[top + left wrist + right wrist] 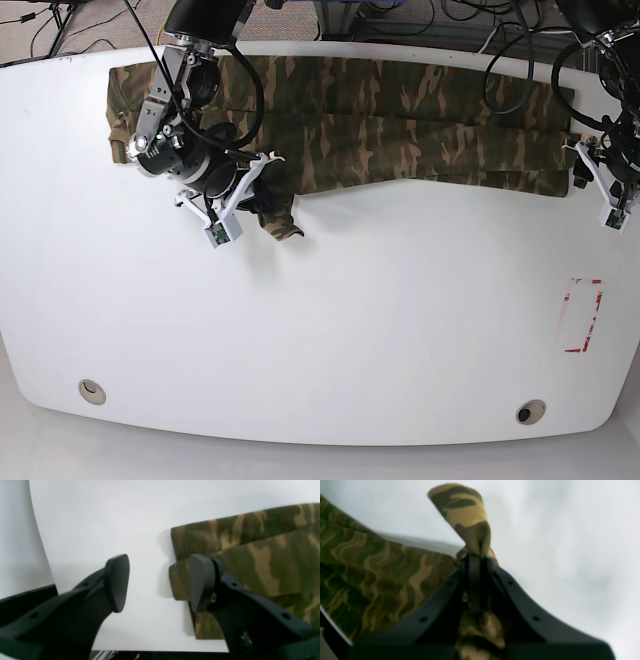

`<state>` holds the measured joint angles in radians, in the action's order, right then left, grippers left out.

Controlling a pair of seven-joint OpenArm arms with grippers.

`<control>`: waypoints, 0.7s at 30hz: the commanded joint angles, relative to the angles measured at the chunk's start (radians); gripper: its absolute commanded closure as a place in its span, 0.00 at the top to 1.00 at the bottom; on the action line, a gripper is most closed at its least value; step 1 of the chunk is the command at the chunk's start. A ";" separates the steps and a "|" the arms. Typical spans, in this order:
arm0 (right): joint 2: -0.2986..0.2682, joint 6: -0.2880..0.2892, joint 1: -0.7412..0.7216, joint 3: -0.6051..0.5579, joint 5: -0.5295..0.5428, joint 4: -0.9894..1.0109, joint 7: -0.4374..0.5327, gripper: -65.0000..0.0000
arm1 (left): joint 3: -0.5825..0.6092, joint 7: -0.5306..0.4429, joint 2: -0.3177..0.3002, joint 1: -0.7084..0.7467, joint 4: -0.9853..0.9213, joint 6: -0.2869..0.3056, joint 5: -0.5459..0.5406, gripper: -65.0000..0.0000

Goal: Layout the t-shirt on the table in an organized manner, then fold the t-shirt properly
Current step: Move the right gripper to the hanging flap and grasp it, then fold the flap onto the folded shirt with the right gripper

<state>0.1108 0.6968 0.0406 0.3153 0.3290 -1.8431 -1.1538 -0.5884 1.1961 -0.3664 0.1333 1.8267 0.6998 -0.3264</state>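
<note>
Left wrist view: the left gripper (157, 582) hangs half open over the table (100, 517), one pad on the t-shirt (262, 555) at its folded end. Risk: closing here may catch only the top layer.

Right wrist view: the right gripper (476, 562) is pressed together, pinching a small tongue of camouflage cloth. Risk: so thin a bite could slip when pulled.

Base view: the shirt lies in a long band along the table's far edge. Risk: a one-sided tug may skew it.
</note>
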 commanded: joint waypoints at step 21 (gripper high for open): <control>-0.151 0.001 0.265 0.083 0.569 -0.175 -0.154 0.01 | -0.006 -0.014 0.010 -0.008 0.011 -0.002 0.000 0.53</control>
<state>-0.0231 0.6964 0.2970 0.3904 0.8608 -1.9984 -1.3216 -0.5884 1.1957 -0.3386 0.1345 1.8233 0.6998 -0.3233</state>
